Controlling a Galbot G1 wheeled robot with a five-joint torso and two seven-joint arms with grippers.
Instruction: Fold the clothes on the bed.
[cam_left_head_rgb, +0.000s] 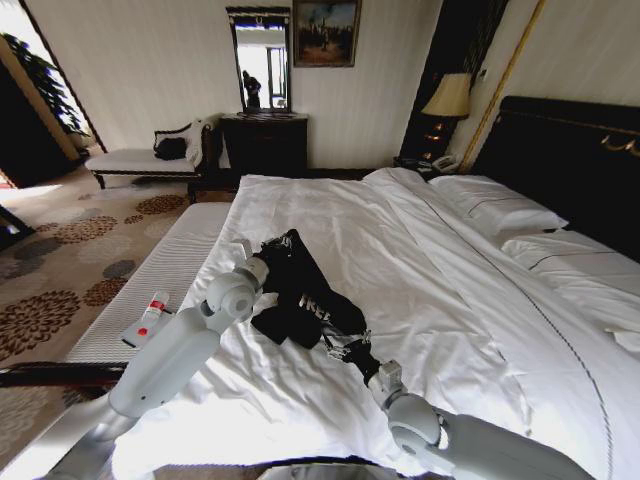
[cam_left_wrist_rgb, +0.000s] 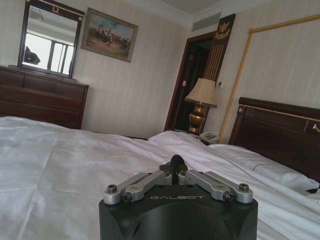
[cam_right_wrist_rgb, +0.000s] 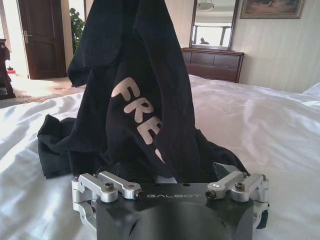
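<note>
The black T-shirt (cam_left_head_rgb: 300, 300) lies bunched on the near left part of the bed (cam_left_head_rgb: 420, 270) — one part pulled up. The left gripper (cam_left_head_rgb: 268, 256) holds that raised end, jaws together on the cloth. The right gripper (cam_left_head_rgb: 340, 346) rests at the shirt's near edge — jaws apart.

Bed (cam_left_head_rgb: 420, 260): broad bare sheet open toward the headboard side and beyond the black T-shirt (cam_left_head_rgb: 300, 295). Pillows (cam_left_head_rgb: 500, 212) block the headboard end. Left arm (cam_left_head_rgb: 190, 340) crosses the near left edge; right arm (cam_left_head_rgb: 400, 395) crosses the near middle, touching the shirt. Bench (cam_left_head_rgb: 160, 290) beside the bed carries a small tube (cam_left_head_rgb: 148, 320) and a flat grey item; the rest lies bare.
</note>
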